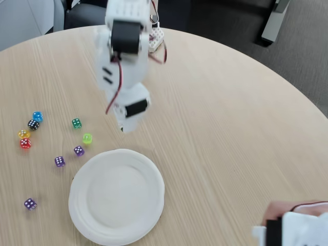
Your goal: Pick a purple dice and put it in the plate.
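Three purple dice lie on the wooden table left of and below the arm: one point(78, 150) just off the plate's upper left rim, one point(60, 161) a little further left, and one point(30, 204) alone at the lower left. The white paper plate point(151, 177) sits at the bottom centre with nothing on it. My white gripper point(124, 128) hangs tip down above the table, just beyond the plate's far rim and to the right of the dice. The arm's own body hides its fingers, so how they stand is unclear. Nothing shows in its grasp.
Other dice cluster at the left: blue point(37, 116), black point(33, 124), yellow point(23, 134), red point(25, 143), dark green point(76, 123) and lime point(87, 138). A white device with a pinkish part point(294, 225) sits at the bottom right corner. The round table's edge curves along the right.
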